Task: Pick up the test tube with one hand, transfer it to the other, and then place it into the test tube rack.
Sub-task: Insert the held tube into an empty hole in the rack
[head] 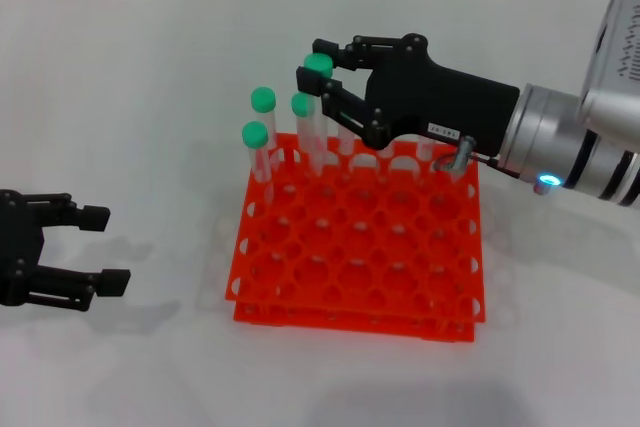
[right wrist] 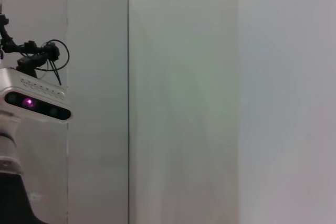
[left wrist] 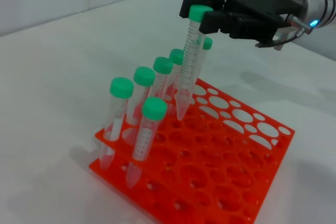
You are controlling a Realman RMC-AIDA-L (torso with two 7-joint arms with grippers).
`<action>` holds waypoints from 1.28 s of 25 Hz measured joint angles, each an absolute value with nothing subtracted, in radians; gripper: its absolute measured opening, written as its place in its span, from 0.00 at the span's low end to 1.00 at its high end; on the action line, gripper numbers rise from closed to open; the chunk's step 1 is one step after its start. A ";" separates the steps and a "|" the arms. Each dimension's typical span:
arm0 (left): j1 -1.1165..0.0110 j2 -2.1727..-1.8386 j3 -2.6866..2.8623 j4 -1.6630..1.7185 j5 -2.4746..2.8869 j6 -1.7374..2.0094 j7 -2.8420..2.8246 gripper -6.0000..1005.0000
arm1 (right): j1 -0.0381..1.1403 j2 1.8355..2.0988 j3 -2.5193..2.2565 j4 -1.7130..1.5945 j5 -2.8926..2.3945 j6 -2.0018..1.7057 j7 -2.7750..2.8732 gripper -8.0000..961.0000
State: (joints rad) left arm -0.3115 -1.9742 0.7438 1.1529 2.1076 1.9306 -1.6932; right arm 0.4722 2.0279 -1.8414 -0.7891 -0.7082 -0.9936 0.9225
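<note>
Rack point(head: 360, 247) at centre of the head view on the table point(head: 150, 97), tubes point(head: 258, 152) standing along its far-left edge, right gripper point(head: 318, 82) above the rack's far edge gripping a tube point(head: 320, 112) over the holes, left gripper point(head: 105, 247) at lower left, apart from the rack

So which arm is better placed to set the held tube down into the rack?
The right. Its black labelled hand already grips the clear green-capped test tube near its cap, tip just above the orange-red plastic rack. The left hand hovers open above the table, away from the rack.
</note>
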 joint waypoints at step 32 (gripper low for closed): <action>-0.312 -1.980 0.744 1.149 2.108 1.930 -1.684 0.88 | 0.488 2.028 -1.932 -0.782 -0.607 -0.920 0.855 0.29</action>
